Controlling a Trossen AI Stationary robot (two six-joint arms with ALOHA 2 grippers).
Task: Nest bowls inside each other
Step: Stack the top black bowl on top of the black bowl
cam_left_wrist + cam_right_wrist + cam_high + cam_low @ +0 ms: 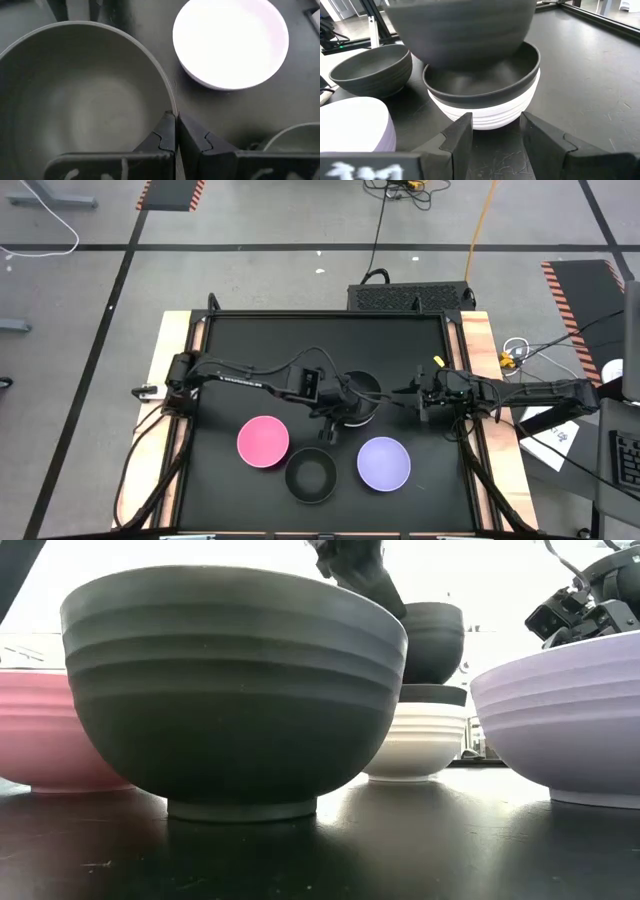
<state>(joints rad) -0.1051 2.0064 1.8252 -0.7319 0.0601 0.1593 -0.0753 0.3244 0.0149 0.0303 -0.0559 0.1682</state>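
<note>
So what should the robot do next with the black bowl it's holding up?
Probably lower it. The left end effector pinches the lifted black bowl's rim, and it hangs just above the black bowl nested in the white bowl, so going down would nest it.

pink bowl (263, 441) | purple bowl (384, 462) | black ribbed bowl (310, 476) | white ribbed bowl (485, 112) with a black bowl (485, 80) in it | another black bowl (460, 27) above | black table (250, 340), pale wood edges
</note>
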